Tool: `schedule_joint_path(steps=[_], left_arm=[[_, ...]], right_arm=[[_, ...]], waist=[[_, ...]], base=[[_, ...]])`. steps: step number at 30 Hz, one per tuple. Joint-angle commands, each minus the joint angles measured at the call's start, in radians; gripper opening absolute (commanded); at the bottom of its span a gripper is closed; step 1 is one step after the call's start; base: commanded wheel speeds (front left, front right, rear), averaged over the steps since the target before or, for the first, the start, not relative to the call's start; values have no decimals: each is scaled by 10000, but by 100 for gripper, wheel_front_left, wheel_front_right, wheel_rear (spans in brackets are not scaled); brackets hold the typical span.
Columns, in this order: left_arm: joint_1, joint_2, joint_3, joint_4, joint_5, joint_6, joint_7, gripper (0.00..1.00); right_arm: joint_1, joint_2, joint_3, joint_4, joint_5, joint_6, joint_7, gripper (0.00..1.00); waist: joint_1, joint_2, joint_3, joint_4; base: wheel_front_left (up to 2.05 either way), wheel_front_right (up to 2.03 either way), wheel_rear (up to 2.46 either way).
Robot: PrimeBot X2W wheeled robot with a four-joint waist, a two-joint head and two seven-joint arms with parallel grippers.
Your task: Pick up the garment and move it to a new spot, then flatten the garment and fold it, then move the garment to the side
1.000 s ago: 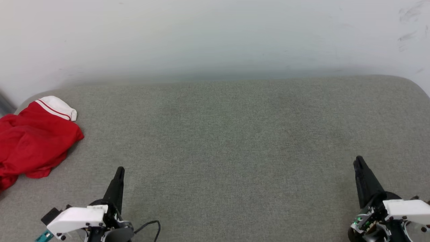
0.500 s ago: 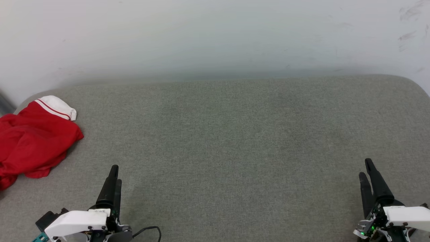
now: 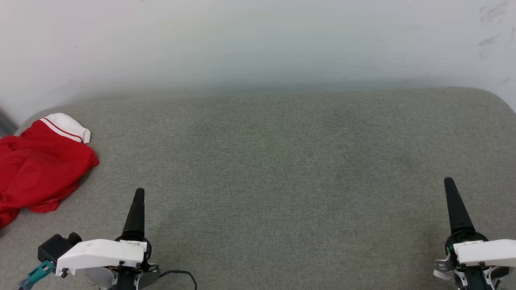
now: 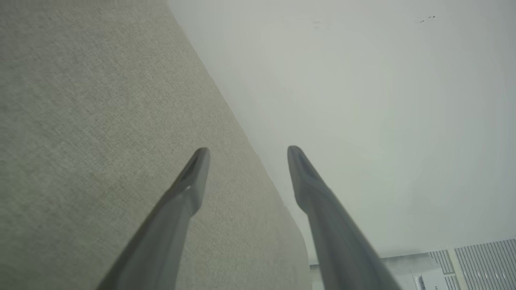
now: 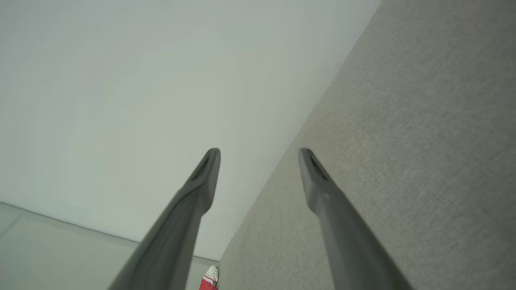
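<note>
The garment (image 3: pixel 38 169), a red shirt with a white striped-trim sleeve, lies crumpled at the far left edge of the grey fabric surface (image 3: pixel 274 161), partly cut off by the head view's left border. A small corner of the garment (image 5: pixel 209 280) peeks in at the bottom of the right wrist view. My left gripper (image 3: pixel 138 193) hovers at the lower left, to the right of and nearer than the garment, apart from it. My right gripper (image 3: pixel 448 183) is at the lower right, far from it. Both wrist views show the left gripper (image 4: pixel 246 151) and the right gripper (image 5: pixel 258 153) open, holding nothing.
A pale wall (image 3: pixel 258 44) rises right behind the surface's far edge. The surface has rounded far corners (image 3: pixel 494 98). A slatted white fixture (image 4: pixel 475 262) shows beyond the surface's end in the left wrist view.
The left gripper went from shut to open, the right from partly open to fully open. Each arm has shifted slightly at the bottom of the head view, and the camera tilted a little. The garment lies as it did.
</note>
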Motion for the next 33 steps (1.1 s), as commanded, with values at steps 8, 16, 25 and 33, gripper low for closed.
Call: schedule_joint_path(steps=[8,16,25,33], left_arm=[[-27,44,-393,-598,2216,509,-416,100],[21,48,-576,-757,3564,741,-662,100],[87,69,-859,-862,5042,977,-953,100],[198,135,-1080,-919,6031,1065,-1191,100]], right_arm=[[76,-15,238,-837,-2665,18,-408,100],[223,-15,449,-1108,-4166,18,-651,100],[373,-14,546,-1316,-5707,20,-949,100],[501,-14,614,-1468,-6831,21,-1188,100]], waist=[[0,0,58,17],[0,0,100,20],[0,0,171,32],[0,0,202,38]], base=[[0,0,0],[0,0,0],[0,0,0],[0,0,0]])
